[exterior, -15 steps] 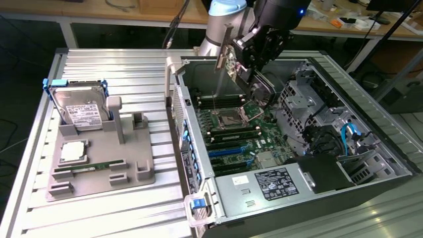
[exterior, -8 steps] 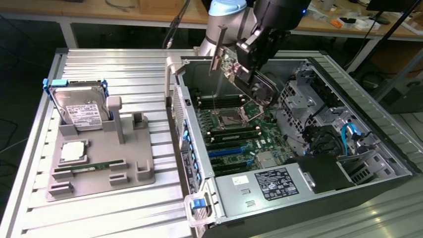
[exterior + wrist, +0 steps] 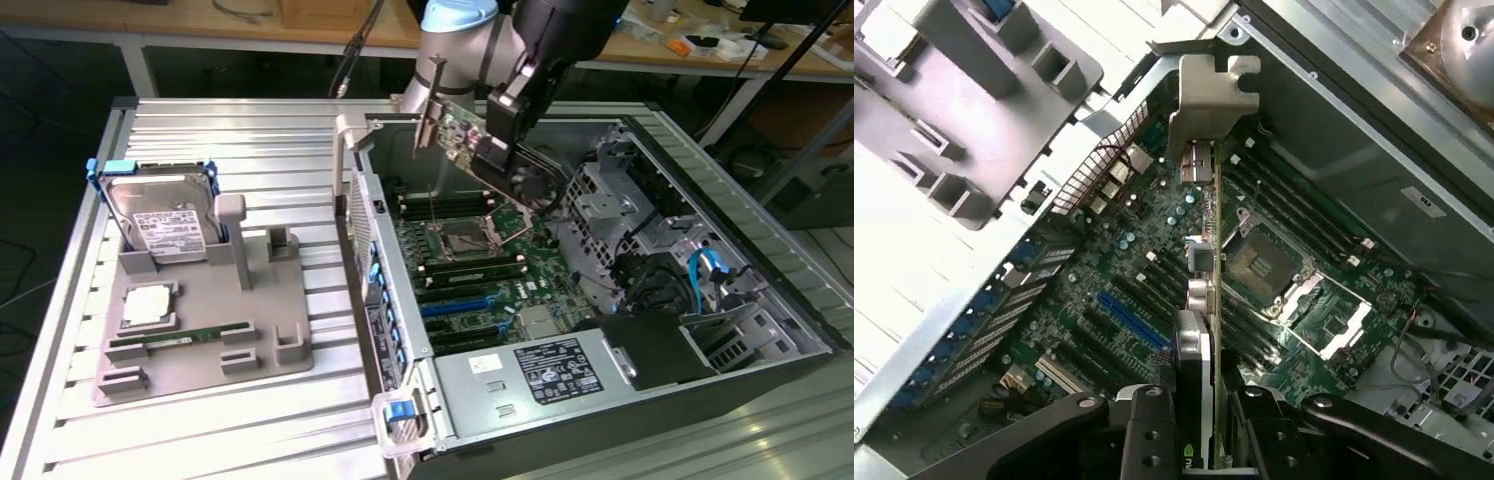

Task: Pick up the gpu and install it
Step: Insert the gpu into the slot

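Since its edge must meet a slot point(image 3: 1129, 315), I hold the gpu point(image 3: 1206, 250) edge-down above the motherboard point(image 3: 461, 275), claw point(image 3: 1201, 410) clamped narrowly on it.

The parts holder point(image 3: 200, 335) sits on the desk point(image 3: 267, 140) at the exterior view's left of the computer case point(image 3: 387, 300), the gpu point(image 3: 461, 135) above its motherboard point(image 3: 481, 285).

Dark green gpu point(image 3: 458, 132), silver bracket point(image 3: 1206, 95), blue slot point(image 3: 461, 302) on motherboard point(image 3: 497, 268)

One gpu point(image 3: 461, 125), one hard drive point(image 3: 167, 225) (silver).
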You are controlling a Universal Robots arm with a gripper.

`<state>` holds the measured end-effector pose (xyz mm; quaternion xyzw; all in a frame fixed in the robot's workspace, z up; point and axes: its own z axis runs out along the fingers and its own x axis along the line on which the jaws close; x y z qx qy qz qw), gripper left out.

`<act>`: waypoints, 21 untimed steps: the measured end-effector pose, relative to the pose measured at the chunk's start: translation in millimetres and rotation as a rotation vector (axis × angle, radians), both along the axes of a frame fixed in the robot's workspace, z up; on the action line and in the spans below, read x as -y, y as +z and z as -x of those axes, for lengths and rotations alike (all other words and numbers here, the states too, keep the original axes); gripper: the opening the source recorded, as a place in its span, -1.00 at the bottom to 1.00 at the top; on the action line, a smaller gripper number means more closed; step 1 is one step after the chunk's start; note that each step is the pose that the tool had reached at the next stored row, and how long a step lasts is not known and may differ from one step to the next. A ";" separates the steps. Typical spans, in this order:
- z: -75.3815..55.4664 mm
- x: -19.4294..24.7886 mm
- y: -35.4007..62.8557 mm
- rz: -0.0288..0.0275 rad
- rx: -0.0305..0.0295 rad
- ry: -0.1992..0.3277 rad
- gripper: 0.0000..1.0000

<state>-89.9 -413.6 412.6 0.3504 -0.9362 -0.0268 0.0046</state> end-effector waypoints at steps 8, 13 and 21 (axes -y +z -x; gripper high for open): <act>-9.9 0.0 0.0 -0.0015 -0.0001 0.141 -0.47; -12.4 0.0 -0.2 -0.0020 -0.0001 0.247 -0.47; -18.7 0.8 -0.6 -0.0031 0.0000 0.323 -0.47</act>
